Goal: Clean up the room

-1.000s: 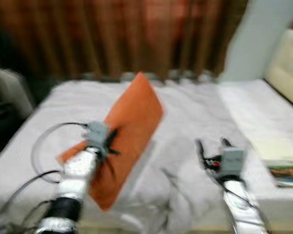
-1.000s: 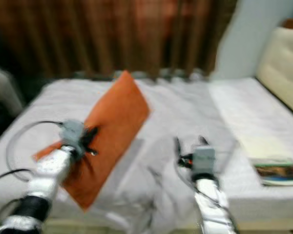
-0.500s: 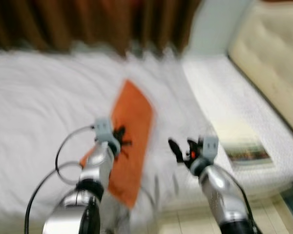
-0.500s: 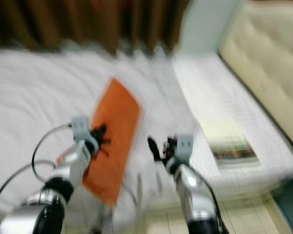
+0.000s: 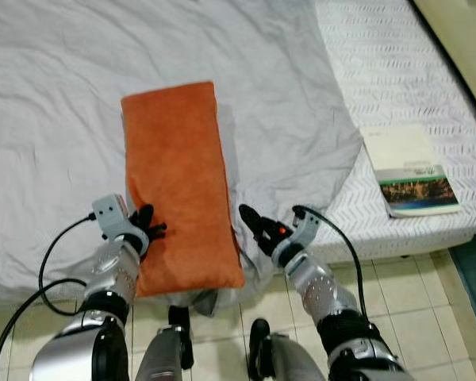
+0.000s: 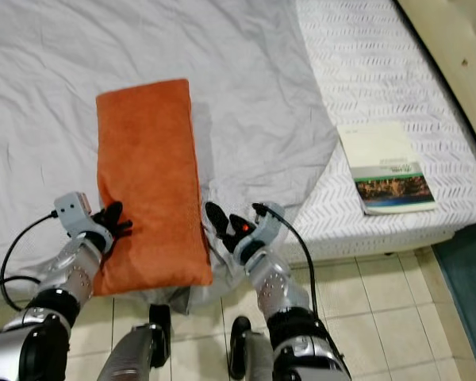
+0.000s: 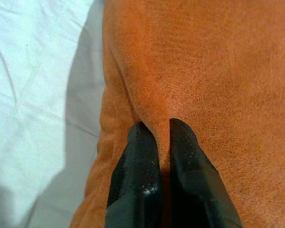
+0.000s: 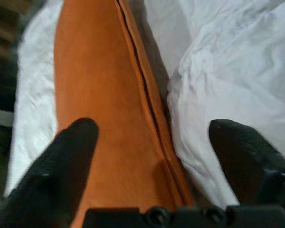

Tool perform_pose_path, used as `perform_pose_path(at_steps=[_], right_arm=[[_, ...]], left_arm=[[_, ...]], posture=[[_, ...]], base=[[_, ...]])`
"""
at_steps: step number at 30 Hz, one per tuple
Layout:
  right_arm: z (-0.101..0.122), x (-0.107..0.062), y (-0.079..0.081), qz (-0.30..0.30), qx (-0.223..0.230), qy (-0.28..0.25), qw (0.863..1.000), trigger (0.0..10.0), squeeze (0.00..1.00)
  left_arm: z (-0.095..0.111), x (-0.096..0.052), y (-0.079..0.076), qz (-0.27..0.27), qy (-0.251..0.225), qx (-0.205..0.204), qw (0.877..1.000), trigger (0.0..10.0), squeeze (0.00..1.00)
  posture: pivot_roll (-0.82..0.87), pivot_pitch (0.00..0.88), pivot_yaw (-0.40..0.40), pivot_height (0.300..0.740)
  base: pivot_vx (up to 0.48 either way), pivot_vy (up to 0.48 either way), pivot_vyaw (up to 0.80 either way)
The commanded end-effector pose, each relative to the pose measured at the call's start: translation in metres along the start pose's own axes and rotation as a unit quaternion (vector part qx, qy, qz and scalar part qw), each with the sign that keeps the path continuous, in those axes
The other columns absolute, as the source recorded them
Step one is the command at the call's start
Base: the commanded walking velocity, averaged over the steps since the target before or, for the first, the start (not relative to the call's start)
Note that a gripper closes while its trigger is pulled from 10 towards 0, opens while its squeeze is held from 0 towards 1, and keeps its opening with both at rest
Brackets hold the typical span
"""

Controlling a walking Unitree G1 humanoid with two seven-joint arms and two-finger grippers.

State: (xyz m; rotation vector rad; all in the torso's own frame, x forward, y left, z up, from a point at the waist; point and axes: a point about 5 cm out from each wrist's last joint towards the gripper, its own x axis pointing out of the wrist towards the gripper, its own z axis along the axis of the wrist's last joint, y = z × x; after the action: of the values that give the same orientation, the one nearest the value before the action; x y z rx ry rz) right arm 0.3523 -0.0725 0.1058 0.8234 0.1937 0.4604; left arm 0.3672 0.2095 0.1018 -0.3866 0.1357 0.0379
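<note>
An orange cushion (image 5: 177,182) lies flat on the grey bed sheet (image 5: 55,95), its near end at the bed's front edge. My left gripper (image 5: 147,230) is shut on the cushion's near left side; in the left wrist view a fold of orange fabric (image 7: 152,114) is pinched between the two black fingers (image 7: 137,166). My right gripper (image 5: 258,230) stands open at the cushion's near right corner, touching nothing I can make out. In the right wrist view its fingers (image 8: 71,147) spread wide, with the cushion's zip seam (image 8: 142,85) between them.
A book (image 5: 411,168) lies on the bare white mattress (image 5: 397,71) to the right. The crumpled sheet edge (image 5: 333,167) hangs over the bed's front. Tiled floor (image 5: 428,309) and my own feet (image 5: 258,353) are below. A cream headboard (image 6: 452,48) runs along the far right.
The camera has tilted down toward the bed's front edge. The cushion, earlier held up tilted in the left gripper, now lies flat on the sheet. The right gripper is beside its near right corner.
</note>
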Motion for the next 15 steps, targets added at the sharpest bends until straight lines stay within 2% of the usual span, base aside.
perform_pose_path(at_steps=[1, 2, 3, 9, 10, 15], right_arm=[[-0.025, 0.011, 0.025, 0.035, 0.055, 0.022, 0.998, 10.0, 1.00], [-0.028, 0.015, 0.031, 0.050, 0.063, 0.027, 0.996, 10.0, 1.00], [-0.036, 0.019, 0.039, 0.064, 0.042, 0.046, 0.996, 10.0, 1.00], [-0.049, 0.019, 0.041, 0.074, 0.001, 0.077, 0.994, 10.0, 1.00], [-0.058, 0.019, 0.044, 0.087, -0.014, 0.094, 0.992, 10.0, 0.00], [-0.068, 0.019, 0.050, 0.091, -0.024, 0.107, 0.990, 10.0, 0.00]], left_arm=[[-0.035, -0.012, 0.009, 0.014, 0.069, 0.003, 0.998, 10.0, 0.00], [-0.034, -0.012, 0.009, 0.007, 0.070, 0.012, 0.997, 10.0, 0.00], [-0.037, -0.013, 0.007, -0.008, 0.076, 0.034, 0.997, 10.0, 0.00], [-0.043, -0.014, 0.001, -0.032, 0.082, 0.047, 0.995, 10.0, 0.00], [-0.046, -0.015, -0.004, -0.047, 0.083, 0.050, 0.994, 10.0, 0.00], [-0.049, -0.015, -0.010, -0.063, 0.082, 0.048, 0.993, 10.0, 0.00]], posture=[[-0.10, 0.686, -0.139, 0.740], [-0.10, 0.687, -0.140, 0.740], [-0.08, 0.686, -0.143, 0.740], [-0.08, 0.687, -0.144, 0.740], [-0.07, 0.692, -0.145, 0.740], [-0.05, 0.694, -0.138, 0.740]], base=[[0.000, 0.000, 0.00], [0.000, 0.000, 0.00], [0.000, 0.000, 0.00], [0.000, 0.000, 0.00], [0.000, 0.000, 0.00], [0.000, 0.000, 0.00]])
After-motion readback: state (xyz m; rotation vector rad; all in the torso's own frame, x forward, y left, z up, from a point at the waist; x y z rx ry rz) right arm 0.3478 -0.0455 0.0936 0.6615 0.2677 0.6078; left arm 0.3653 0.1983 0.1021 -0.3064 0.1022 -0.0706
